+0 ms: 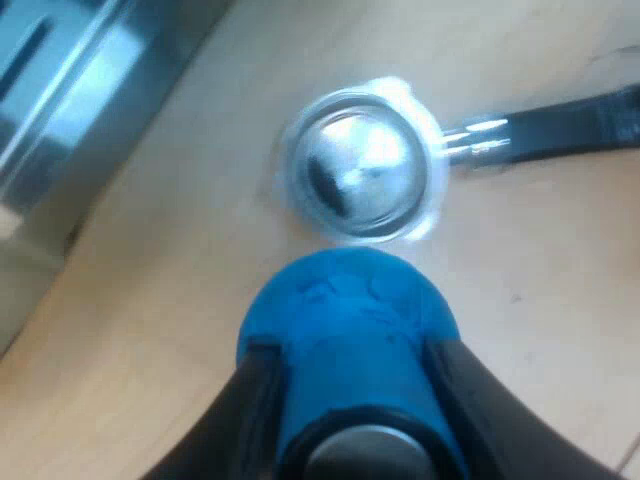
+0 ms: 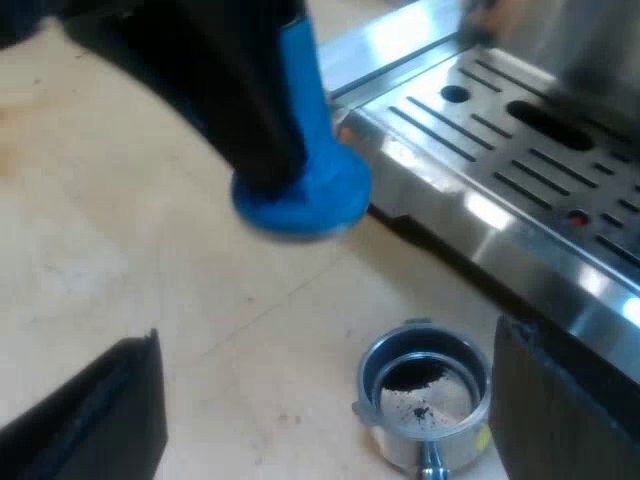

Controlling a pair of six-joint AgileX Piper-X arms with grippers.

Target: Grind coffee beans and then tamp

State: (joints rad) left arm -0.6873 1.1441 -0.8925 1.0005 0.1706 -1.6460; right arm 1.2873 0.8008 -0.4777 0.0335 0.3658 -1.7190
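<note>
A blue tamper [image 1: 345, 330] sits between the black fingers of my left gripper [image 1: 360, 425], which is shut on it. It hangs above the wooden table, a short way from the metal holder [image 1: 362, 165], whose dark handle [image 1: 570, 125] lies flat. From the right wrist view the blue tamper [image 2: 300, 195] hangs base down in the left gripper [image 2: 245, 100], near the machine's drip tray. My right gripper [image 2: 330, 420] is open, and the holder [image 2: 425, 395] stands near one of its fingers. A little dark coffee lies in the holder's basket.
The espresso machine's steel drip tray [image 2: 520, 140] with its slots runs beside the holder. Its steel edge [image 1: 90, 90] also shows near the tamper. The light wooden table [image 2: 120, 270] lies under everything.
</note>
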